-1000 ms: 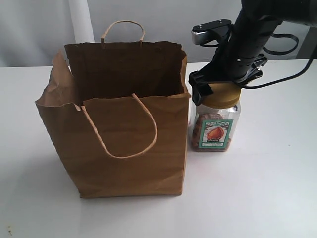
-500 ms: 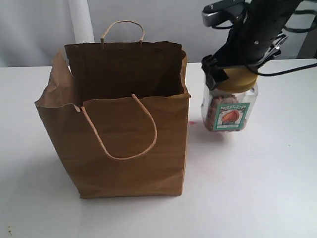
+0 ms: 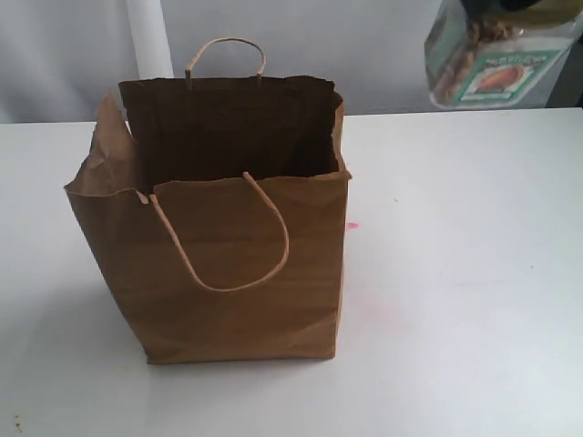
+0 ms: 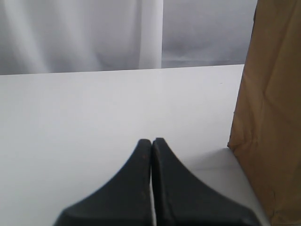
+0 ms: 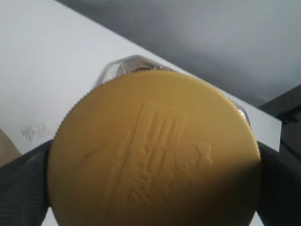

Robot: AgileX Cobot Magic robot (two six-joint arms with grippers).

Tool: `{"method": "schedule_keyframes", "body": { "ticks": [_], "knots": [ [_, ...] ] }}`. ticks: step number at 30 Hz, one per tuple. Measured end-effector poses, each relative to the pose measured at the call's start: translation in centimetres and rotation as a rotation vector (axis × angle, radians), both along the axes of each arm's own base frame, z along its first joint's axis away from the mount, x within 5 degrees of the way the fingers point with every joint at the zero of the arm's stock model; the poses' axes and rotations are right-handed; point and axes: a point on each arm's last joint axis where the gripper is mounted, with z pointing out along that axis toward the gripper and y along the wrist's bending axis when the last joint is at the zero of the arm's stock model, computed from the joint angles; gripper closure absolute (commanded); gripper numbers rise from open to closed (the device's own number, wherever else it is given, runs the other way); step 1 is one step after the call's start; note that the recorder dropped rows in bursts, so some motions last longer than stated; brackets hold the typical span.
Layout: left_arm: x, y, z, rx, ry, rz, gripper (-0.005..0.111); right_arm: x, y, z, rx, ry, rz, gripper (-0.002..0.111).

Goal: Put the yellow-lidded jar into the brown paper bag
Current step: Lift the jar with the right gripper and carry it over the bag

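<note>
The brown paper bag (image 3: 219, 218) stands upright and open on the white table (image 3: 455, 273), left of centre, and its side wall (image 4: 270, 108) shows in the left wrist view. The yellow-lidded jar (image 3: 487, 64) hangs tilted in the air at the top right corner of the exterior view, high above the table and to the right of the bag. Its yellow lid (image 5: 153, 150) fills the right wrist view, gripped at both sides by my right gripper's dark fingers (image 5: 23, 188). My left gripper (image 4: 151, 141) is shut and empty, low over the table beside the bag.
A small pink mark (image 3: 352, 225) lies on the table just right of the bag. A grey curtain (image 3: 73, 55) hangs behind the table.
My right gripper has lifted the jar off the table beside the bag, up and to the right, until the arm left the exterior view. The jar now tilts.
</note>
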Motion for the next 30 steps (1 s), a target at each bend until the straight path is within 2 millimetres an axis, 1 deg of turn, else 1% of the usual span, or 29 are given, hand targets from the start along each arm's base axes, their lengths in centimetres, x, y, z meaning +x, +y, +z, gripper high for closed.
{"method": "schedule_keyframes", "body": {
  "ticks": [2, 5, 9, 14, 20, 26, 30],
  "knots": [
    [0.0, 0.0, 0.0, 0.0, 0.0, 0.0, 0.106, -1.2, 0.0, 1.4, 0.011, -0.066, 0.007, 0.108],
    [0.0, 0.0, 0.0, 0.0, 0.0, 0.0, 0.106, -2.6, 0.2, 3.0, 0.056, -0.143, 0.026, 0.108],
    [0.0, 0.0, 0.0, 0.0, 0.0, 0.0, 0.106, -3.7, 1.1, 4.2, 0.129, -0.212, 0.115, 0.108],
    [0.0, 0.0, 0.0, 0.0, 0.0, 0.0, 0.106, -4.1, 3.1, 5.0, 0.254, -0.264, 0.297, 0.108],
    [0.0, 0.0, 0.0, 0.0, 0.0, 0.0, 0.106, -4.4, 5.5, 5.8, 0.31, -0.335, 0.491, 0.108],
    [0.0, 0.0, 0.0, 0.0, 0.0, 0.0, 0.106, -5.2, 8.2, 6.1, 0.341, -0.354, 0.619, 0.108],
    [0.0, 0.0, 0.0, 0.0, 0.0, 0.0, 0.106, -5.7, 9.7, 6.1, 0.356, -0.348, 0.676, 0.108]
  ]
}}
